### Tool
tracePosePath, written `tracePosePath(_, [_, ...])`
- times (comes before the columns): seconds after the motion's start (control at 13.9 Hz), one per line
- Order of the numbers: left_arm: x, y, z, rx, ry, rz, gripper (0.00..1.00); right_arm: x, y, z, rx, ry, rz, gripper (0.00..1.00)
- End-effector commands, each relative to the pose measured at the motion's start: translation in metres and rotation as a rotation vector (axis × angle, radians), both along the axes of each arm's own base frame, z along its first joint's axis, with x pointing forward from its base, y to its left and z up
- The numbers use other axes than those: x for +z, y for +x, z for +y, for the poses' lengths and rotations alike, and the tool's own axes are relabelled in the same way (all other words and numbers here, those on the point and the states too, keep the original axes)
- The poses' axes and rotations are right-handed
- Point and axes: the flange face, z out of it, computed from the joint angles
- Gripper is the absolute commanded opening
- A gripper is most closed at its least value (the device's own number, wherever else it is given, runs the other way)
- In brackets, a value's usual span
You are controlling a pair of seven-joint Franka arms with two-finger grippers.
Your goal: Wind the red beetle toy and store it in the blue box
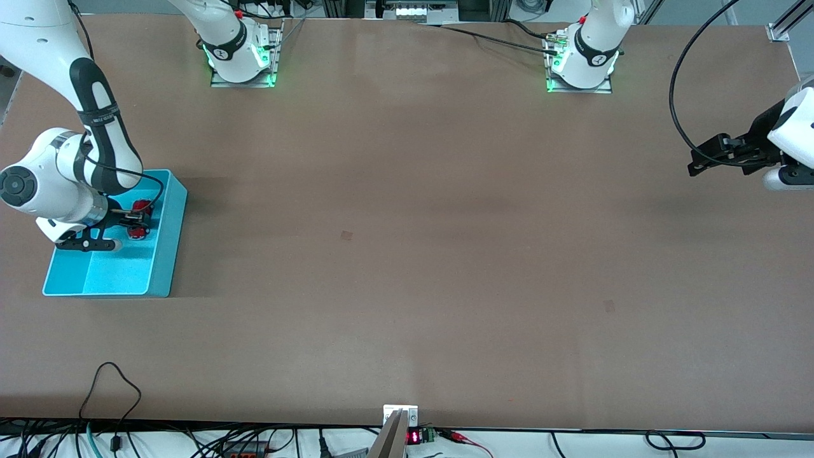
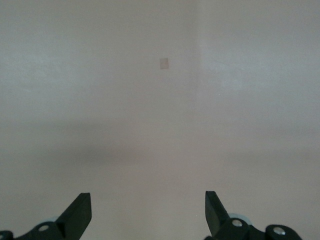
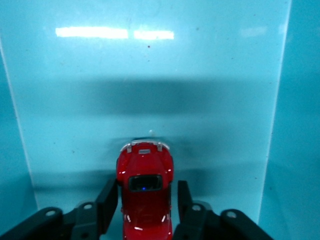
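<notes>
Now red beetle toy between right gripper fingers, inside blue box, grip uncertain.

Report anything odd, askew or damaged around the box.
Nothing stands out. The blue box sits flat and intact; the right pincer is releasing the red beetle toy straight inside it. The left pincer waits open over bare table.

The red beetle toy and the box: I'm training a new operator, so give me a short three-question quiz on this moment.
1. True or false: the red beetle toy is inside the blue box.
2. Which gripper is at the toy? A) left B) right
3. What is the left gripper over?

Key: 1 true. 2 B, the right gripper, its fingers on either side of the toy. 3 Bare table, fingers open, waiting at the left arm's end.
</notes>
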Motion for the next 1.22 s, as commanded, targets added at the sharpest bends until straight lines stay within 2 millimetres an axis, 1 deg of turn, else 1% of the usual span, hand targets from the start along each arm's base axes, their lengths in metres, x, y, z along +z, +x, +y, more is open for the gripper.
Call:
tracePosePath(0.0, [0.01, -0.003, -0.005, -0.024, 0.007, -0.015, 1.0, 0.051, 0.01, 0.003, 0.011, -0.005, -0.064, 1.0])
tracePosePath(0.14, [0.01, -0.003, -0.014, -0.037, 0.008, -0.017, 1.0, 0.115, 0.023, 0.019, 0.031, 0.005, -0.124, 1.0])
tracePosePath(0.22, [0.01, -0.003, -0.013, -0.036, 0.008, -0.017, 1.0, 0.149, 0.025, 0.027, 0.038, 0.015, -0.143, 1.0])
tracePosePath(0.29, [0.01, -0.003, -0.014, -0.037, 0.008, -0.017, 1.0, 0.183, 0.025, 0.033, 0.043, 0.026, -0.164, 1.0])
tracePosePath(0.43, [0.01, -0.003, -0.014, -0.041, 0.01, -0.018, 1.0, 0.24, 0.02, 0.065, 0.092, 0.055, -0.185, 1.0])
tracePosePath(0.5, [0.011, -0.002, -0.014, -0.041, 0.011, -0.023, 1.0, 0.271, 0.015, 0.077, 0.104, 0.066, -0.185, 1.0])
tracePosePath(0.57, [0.011, -0.002, -0.015, -0.042, 0.014, -0.026, 1.0, 0.297, 0.012, 0.093, 0.112, 0.088, -0.167, 1.0])
tracePosePath(0.65, [0.011, -0.001, -0.014, -0.041, 0.016, -0.033, 1.0, 0.32, 0.009, 0.106, 0.089, 0.096, -0.159, 1.0])
tracePosePath(0.79, [0.01, -0.001, -0.014, -0.041, 0.018, -0.03, 1.0, 0.355, 0.002, 0.128, 0.044, 0.1, -0.141, 1.0])
tracePosePath(0.86, [0.009, -0.001, -0.014, -0.041, 0.018, -0.029, 1.0, 0.372, 0.0, 0.138, 0.056, 0.102, -0.13, 1.0])
tracePosePath(1.01, [0.009, -0.001, -0.013, -0.04, 0.021, -0.029, 1.0, 0.396, -0.005, 0.145, 0.065, 0.104, -0.107, 1.0])
tracePosePath(1.08, [0.009, -0.001, -0.013, -0.04, 0.021, -0.029, 1.0, 0.401, -0.006, 0.146, 0.064, 0.106, -0.101, 1.0])
tracePosePath(1.15, [0.009, -0.001, -0.013, -0.04, 0.021, -0.029, 1.0, 0.402, -0.006, 0.145, 0.063, 0.106, -0.101, 1.0])
